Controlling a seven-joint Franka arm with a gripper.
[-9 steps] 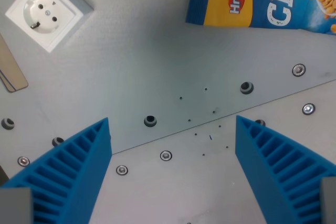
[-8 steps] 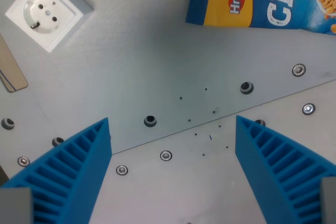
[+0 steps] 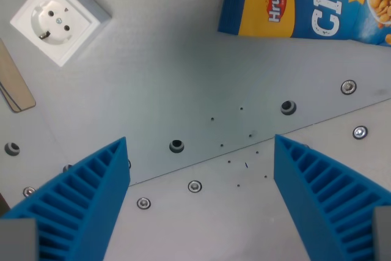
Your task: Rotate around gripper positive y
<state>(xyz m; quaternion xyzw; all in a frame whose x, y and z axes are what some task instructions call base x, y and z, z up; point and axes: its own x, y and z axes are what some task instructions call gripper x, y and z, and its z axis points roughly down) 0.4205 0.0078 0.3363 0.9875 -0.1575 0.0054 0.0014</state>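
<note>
My gripper (image 3: 201,157) looks down on a grey metal table (image 3: 159,84). Its two blue ribbed fingers stand wide apart, one finger (image 3: 79,206) at the wrist view's lower left and the other finger (image 3: 327,197) at the lower right. Nothing sits between them; only bare plate with bolt heads and holes shows in the gap. The gripper is open and hangs above the surface.
A white wall socket (image 3: 59,16) lies at the upper left. A blue and yellow peanut bag (image 3: 311,1) lies at the top right, cut off by the frame. A thin wooden strip (image 3: 15,87) shows at the left edge. A plate seam (image 3: 201,163) runs diagonally across.
The whole scene has slid slightly downward and a little to the right in the view, so the camera has shifted. The fingers keep the same spacing.
</note>
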